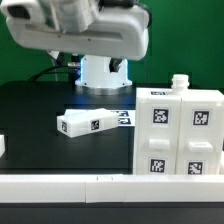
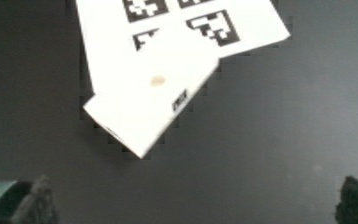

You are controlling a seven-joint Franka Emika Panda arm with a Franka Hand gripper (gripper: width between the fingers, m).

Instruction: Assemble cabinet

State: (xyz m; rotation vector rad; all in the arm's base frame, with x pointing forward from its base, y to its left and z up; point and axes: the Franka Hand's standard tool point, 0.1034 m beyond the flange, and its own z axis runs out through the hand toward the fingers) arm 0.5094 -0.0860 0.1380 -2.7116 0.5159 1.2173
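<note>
The white cabinet body (image 1: 178,132), a chunky box with several square tags and a small knob (image 1: 179,81) on top, stands at the exterior view's right. A loose white panel (image 1: 88,122) with a tag lies on the black table at the middle. In the wrist view that panel (image 2: 140,115) lies well ahead of my gripper (image 2: 186,205). Its dark fingertips (image 2: 12,200) sit wide apart at the frame's edges with only bare table between them. The gripper is open and empty, high above the table. In the exterior view the fingers show just below the arm.
The marker board (image 1: 122,118) lies flat just behind the loose panel and also shows in the wrist view (image 2: 185,25). A long white rail (image 1: 100,186) edges the table's front. The arm's white base (image 1: 104,70) stands at the back. A small white part (image 1: 2,146) shows at the left edge.
</note>
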